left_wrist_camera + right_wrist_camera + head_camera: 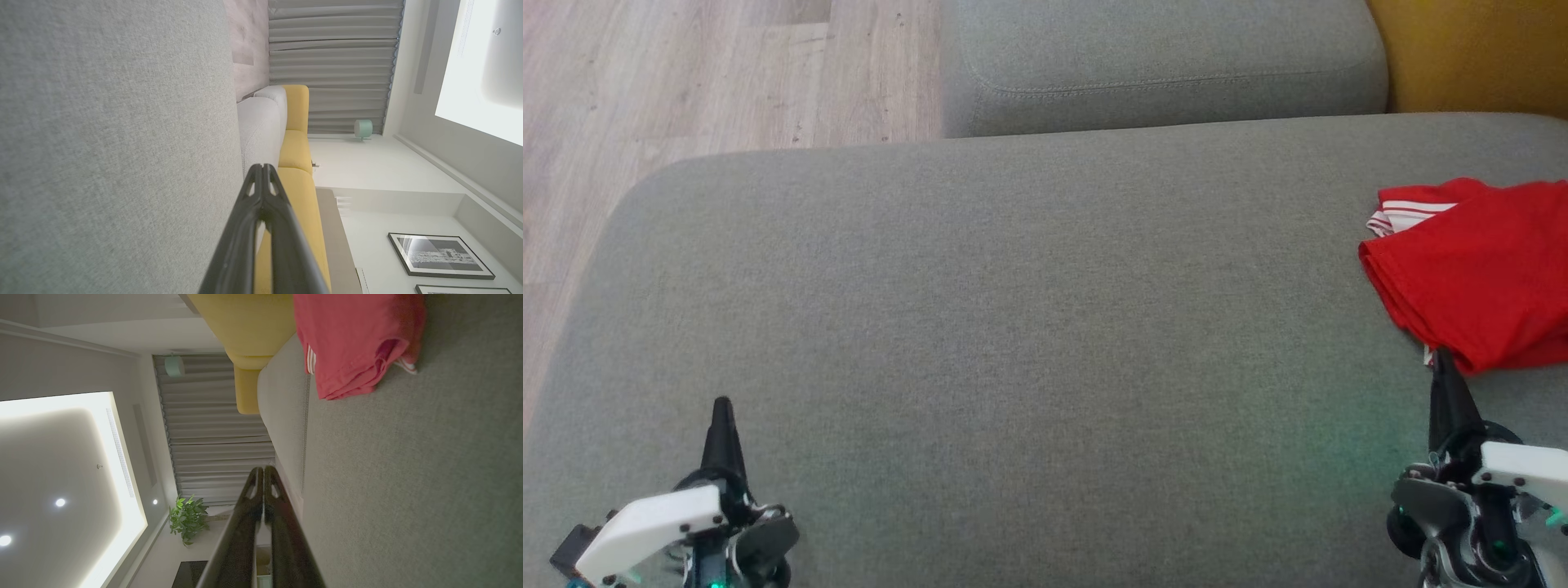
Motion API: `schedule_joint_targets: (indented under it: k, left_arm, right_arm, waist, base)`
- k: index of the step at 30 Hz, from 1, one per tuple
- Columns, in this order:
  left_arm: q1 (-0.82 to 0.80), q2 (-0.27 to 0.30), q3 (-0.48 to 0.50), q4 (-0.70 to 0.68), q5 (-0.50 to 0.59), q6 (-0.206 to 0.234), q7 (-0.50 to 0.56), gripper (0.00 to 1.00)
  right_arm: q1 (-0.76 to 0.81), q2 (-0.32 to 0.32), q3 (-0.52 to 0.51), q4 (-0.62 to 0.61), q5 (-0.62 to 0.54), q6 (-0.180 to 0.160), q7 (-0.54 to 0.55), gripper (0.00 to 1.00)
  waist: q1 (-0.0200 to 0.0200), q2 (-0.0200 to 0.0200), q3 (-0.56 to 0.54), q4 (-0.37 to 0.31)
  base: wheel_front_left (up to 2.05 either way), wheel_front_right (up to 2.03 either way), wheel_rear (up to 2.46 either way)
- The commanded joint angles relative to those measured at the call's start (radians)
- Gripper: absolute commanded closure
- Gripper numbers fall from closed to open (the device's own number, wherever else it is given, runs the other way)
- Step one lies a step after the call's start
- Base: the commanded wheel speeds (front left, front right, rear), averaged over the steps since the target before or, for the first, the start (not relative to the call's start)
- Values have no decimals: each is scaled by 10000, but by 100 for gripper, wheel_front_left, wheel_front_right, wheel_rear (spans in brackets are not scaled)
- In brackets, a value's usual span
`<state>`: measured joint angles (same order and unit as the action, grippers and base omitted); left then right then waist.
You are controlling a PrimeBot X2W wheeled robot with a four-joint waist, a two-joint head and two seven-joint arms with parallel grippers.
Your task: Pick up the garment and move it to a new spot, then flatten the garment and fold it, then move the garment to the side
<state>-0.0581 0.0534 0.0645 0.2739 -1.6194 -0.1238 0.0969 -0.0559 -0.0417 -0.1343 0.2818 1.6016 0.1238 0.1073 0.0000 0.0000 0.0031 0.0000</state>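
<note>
A wide grey seat (1029, 310) of a sofa takes up most of the head view, seen from above. A red garment (1478, 269) lies on it at the far right, folded into a flat bundle, with a white-striped sleeve edge showing at its upper left corner; the picture's right edge cuts it off. The left gripper (721, 404) sits at the lower left, its two dark fingers pressed together into one point, holding nothing, well apart from the garment. The right gripper (1441, 355) sits at the lower right, its fingers likewise pressed together and empty. In the head view its tip lines up with the garment's near corner. In the right wrist view a stretch of bare grey fabric lies between fingers and garment, so they are near but apart. Beyond the seat lies another grey seat section (1160, 65), with a yellow cushion (1470, 49) to its right and pale wood floor (686, 82) to its left. The left wrist view, turned on its side, shows grey curtains (335, 61), a small mint-green lamp (363, 128) and a framed picture (439, 255) on a white wall. The right wrist view shows a green plant (188, 518) by the curtains.
</note>
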Motion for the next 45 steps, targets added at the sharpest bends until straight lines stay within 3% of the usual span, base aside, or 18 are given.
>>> schedule_joint_targets:
  k: [1,45]
  left_arm:
    - [-487,68,359,-291,-2,-69,56,100]
    - [-493,22,426,-289,53,-69,109,100]
  right_arm:
    - [-520,-85,204,-370,69,69,60,100]
    - [-520,-85,206,-370,71,69,59,100]
  waist:
    - [0,0,0,0]
    - [0,0,0,0]
  base:
    - [0,0,0]
    - [0,0,0]
